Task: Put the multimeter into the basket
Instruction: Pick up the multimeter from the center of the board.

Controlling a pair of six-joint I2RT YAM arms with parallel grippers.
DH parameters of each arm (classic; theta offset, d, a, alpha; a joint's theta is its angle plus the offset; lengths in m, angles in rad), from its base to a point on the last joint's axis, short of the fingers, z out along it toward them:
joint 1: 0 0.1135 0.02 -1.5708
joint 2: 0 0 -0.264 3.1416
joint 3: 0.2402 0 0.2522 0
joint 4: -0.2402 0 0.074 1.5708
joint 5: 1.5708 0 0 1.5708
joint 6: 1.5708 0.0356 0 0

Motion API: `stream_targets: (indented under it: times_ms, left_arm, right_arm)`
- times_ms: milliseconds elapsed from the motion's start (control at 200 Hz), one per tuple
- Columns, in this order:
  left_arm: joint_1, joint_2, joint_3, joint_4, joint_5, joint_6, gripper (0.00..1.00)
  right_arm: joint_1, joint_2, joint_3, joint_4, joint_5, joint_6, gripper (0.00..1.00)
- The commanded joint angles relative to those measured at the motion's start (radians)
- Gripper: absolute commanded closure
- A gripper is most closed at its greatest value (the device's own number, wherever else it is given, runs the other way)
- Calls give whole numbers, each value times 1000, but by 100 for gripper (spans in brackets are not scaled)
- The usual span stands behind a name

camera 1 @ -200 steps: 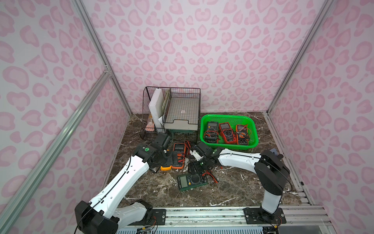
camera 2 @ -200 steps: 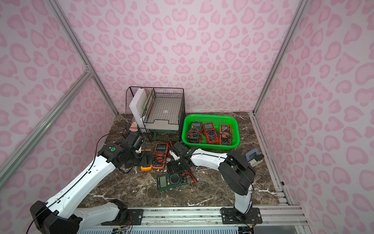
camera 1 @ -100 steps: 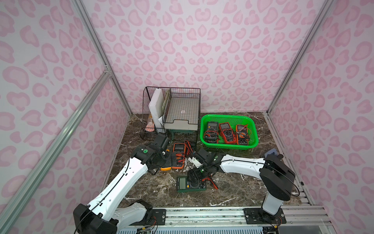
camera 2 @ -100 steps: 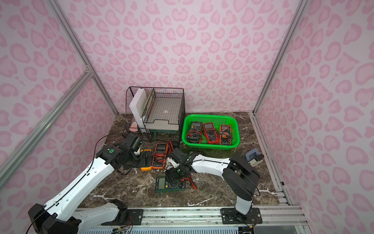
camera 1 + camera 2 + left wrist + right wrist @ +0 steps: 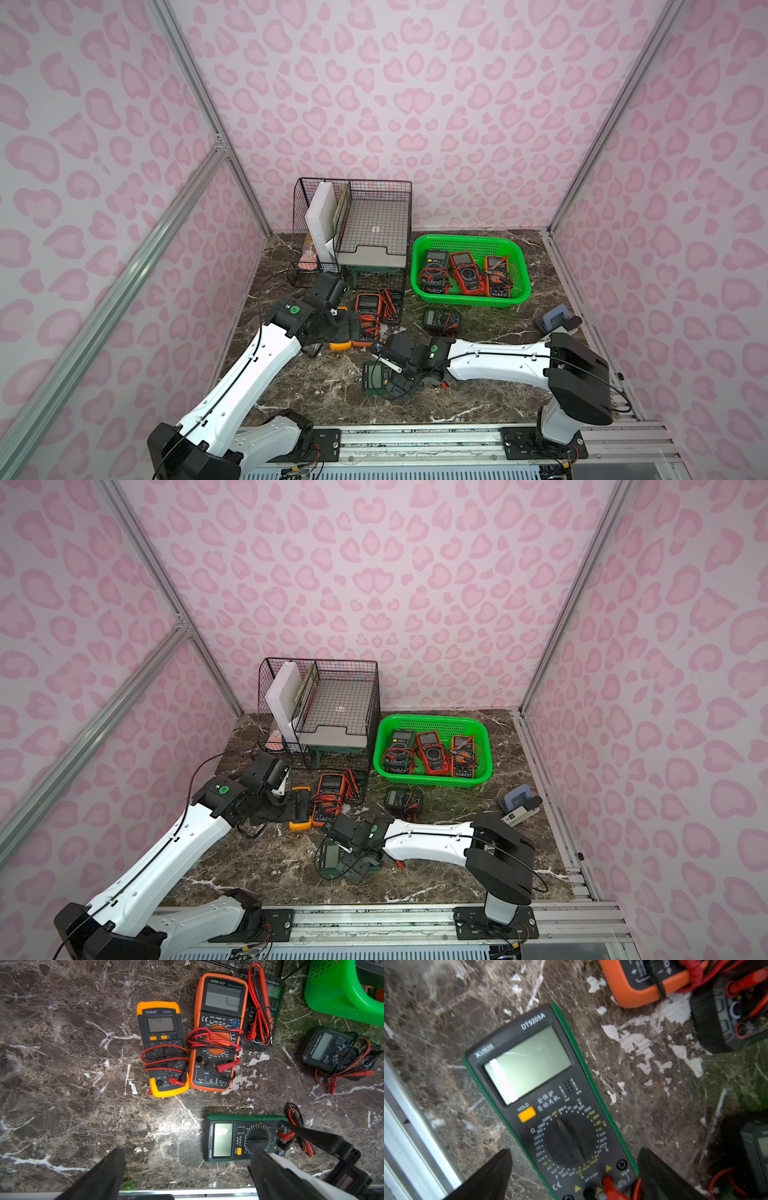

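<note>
A green-cased rectangular multimeter point(image 5: 529, 1064) with a grey screen lies flat, face up, at the near middle of the dark marble-patterned surface point(image 5: 324, 390), well apart from the bright green perforated plastic basket point(image 5: 469, 239) at the far right, which holds three other meters. The right hand point(image 5: 574, 1150) is low over the meter's jack end, its fingers spread wide with one on each side of the case; they are not closed on it. The left hand point(image 5: 189, 1151) hangs to the left, also spread wide with nothing between its fingers, near a yellow-cased multimeter point(image 5: 161, 1049) and a larger orange-cased multimeter point(image 5: 218, 1032) lying side by side.
</note>
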Motion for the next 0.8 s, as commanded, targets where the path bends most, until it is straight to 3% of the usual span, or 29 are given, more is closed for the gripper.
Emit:
stream_targets:
  times_ms: [0, 795]
  left_arm:
    - [7, -7, 11, -35, -18, 8, 1]
    - [19, -26, -21, -26, -42, -40, 1]
  right_arm:
    - [2, -19, -14, 28, 32, -35, 1]
    - [-36, 67, 27, -2, -107, -154, 1]
